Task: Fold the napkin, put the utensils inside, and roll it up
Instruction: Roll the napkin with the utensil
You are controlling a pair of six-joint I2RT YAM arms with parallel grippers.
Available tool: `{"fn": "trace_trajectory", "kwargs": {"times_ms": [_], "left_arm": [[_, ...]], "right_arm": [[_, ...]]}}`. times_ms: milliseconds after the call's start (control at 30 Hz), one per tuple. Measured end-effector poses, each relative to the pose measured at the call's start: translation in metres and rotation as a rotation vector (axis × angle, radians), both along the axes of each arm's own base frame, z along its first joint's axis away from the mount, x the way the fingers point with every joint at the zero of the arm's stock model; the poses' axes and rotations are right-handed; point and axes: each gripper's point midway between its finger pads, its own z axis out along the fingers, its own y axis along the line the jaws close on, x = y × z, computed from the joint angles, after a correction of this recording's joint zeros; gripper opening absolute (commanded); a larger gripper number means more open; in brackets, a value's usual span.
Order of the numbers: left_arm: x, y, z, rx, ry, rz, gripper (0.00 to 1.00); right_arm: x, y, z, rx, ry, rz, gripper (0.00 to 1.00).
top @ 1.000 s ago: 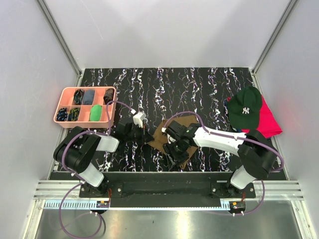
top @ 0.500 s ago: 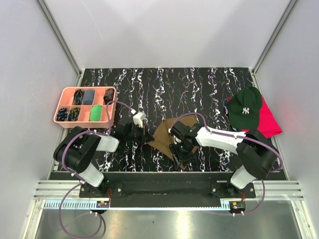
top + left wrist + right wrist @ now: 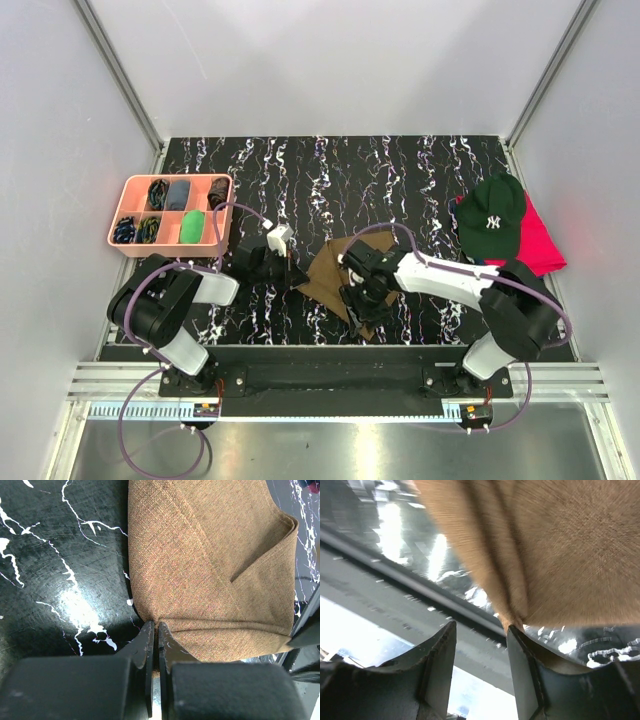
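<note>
Leftmost, a pink compartment tray (image 3: 165, 249) is seen on the black, white-veined worktop (image 3: 60, 555). The left tool (image 3: 155, 627) is pinched shut on an edge of the woven olive-brown napkin (image 3: 200, 565), folded at the worktop's near middle. The right tool (image 3: 480, 630) is held part open at its bunched corner. A green cap (image 3: 492, 215) is laid on red cloth (image 3: 545, 245).

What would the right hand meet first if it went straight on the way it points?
Most likely the napkin: its folded corner sits right at the fingertips of the open right hand, though depth is unclear.
</note>
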Motion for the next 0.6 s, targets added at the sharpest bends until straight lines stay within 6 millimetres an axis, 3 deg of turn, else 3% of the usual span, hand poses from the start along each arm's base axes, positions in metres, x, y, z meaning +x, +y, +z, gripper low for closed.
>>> {"fn": "trace_trajectory", "kwargs": {"times_ms": [100, 233, 300, 367, 600], "left_arm": [[0.000, 0.000, 0.000, 0.000, 0.001, 0.000, 0.00], [0.000, 0.000, 0.000, 0.002, 0.004, -0.001, 0.00], [0.000, 0.000, 0.000, 0.003, 0.007, -0.001, 0.00], [0.000, 0.000, 0.000, 0.003, 0.008, -0.001, 0.00], [0.000, -0.001, 0.000, 0.005, 0.011, -0.002, 0.00]], "right_arm": [[0.012, 0.013, 0.027, 0.031, -0.067, 0.011, 0.53], [0.023, 0.056, 0.063, 0.094, -0.242, 0.108, 0.53], [0.028, 0.070, 0.070, 0.083, -0.330, 0.146, 0.53], [0.039, 0.080, 0.065, 0.040, -0.429, 0.175, 0.52], [0.075, 0.073, 0.026, -0.135, -0.584, 0.245, 0.52]]}}
